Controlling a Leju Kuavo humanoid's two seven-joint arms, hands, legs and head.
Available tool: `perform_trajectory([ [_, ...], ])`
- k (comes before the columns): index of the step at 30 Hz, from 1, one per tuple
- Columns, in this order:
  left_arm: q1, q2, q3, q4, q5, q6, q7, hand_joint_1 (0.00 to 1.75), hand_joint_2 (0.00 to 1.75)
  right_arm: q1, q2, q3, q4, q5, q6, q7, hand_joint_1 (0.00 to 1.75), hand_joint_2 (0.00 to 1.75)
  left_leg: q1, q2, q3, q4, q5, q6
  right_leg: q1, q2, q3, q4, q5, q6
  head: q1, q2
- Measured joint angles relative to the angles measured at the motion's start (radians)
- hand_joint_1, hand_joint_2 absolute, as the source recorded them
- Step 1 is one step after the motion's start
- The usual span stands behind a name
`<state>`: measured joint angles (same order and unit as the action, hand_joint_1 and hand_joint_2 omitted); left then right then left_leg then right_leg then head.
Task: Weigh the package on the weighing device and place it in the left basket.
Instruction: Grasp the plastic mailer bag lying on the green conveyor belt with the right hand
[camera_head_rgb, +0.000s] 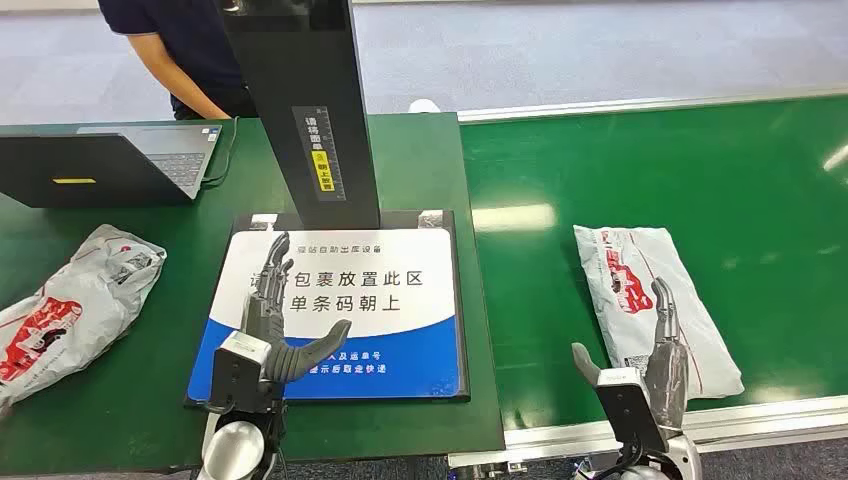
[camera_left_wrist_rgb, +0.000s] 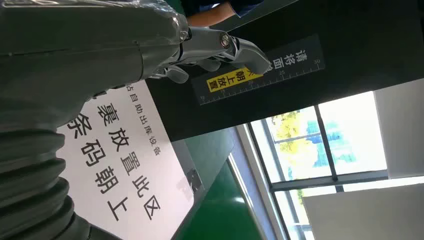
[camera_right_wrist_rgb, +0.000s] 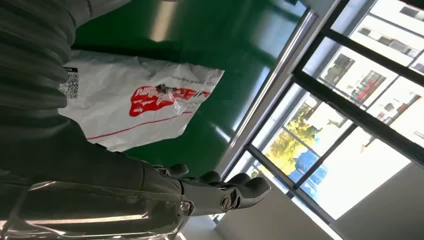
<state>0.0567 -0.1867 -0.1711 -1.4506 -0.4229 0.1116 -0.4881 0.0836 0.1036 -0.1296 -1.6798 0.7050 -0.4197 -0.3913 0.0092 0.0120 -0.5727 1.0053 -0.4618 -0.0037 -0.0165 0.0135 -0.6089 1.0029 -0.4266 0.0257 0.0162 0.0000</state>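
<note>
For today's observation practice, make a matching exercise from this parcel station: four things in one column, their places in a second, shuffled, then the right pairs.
Things
1. laptop
2. package on the belt
3. left hand
4. crumpled package

Places
A. over the blue and white scale mat
B. far left corner of the dark green table
C. on the bright green conveyor, by the right hand
D. near left edge of the table

Pairs: 1-B, 2-C, 3-A, 4-D

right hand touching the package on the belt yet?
Cannot tell. In the head view the right hand overlaps the package; the right wrist view shows no plain contact or gap.
</note>
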Motion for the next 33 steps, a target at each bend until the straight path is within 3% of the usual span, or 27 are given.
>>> perform_trajectory([
  [6, -0.008, -0.004, 0.008, 0.0, -0.007, -0.009, -0.001, 0.0, 1.75, -0.054, -0.017, -0.087, 0.069, 0.123, -0.037, 0.067, 0.0, 1.75, -0.001, 0.0, 0.0, 0.0, 0.0, 0.0, -0.001, 0.0, 0.0, 0.0, 0.001, 0.001, 0.0, 0.0],
  [11, -0.009, -0.011, 0.016, 0.0, -0.018, -0.013, 0.002, 0.0, 1.75, -0.143, -0.063, -0.183, 0.23, 0.203, -0.058, 0.114, 0.0, 1.75, -0.002, 0.0, 0.0, 0.0, 0.001, 0.001, -0.002, 0.0, 0.0, 0.0, 0.001, 0.002, 0.0, 0.0],
  [33, -0.01, -0.027, 0.037, 0.0, -0.025, -0.021, 0.009, 0.0, 1.75, -0.291, -0.185, -0.327, 0.646, 0.236, -0.122, 0.137, 0.0, 1.75, -0.004, 0.0, 0.0, 0.0, 0.001, 0.002, -0.004, 0.0, 0.0, 0.0, 0.002, 0.003, 0.0, 0.0],
])
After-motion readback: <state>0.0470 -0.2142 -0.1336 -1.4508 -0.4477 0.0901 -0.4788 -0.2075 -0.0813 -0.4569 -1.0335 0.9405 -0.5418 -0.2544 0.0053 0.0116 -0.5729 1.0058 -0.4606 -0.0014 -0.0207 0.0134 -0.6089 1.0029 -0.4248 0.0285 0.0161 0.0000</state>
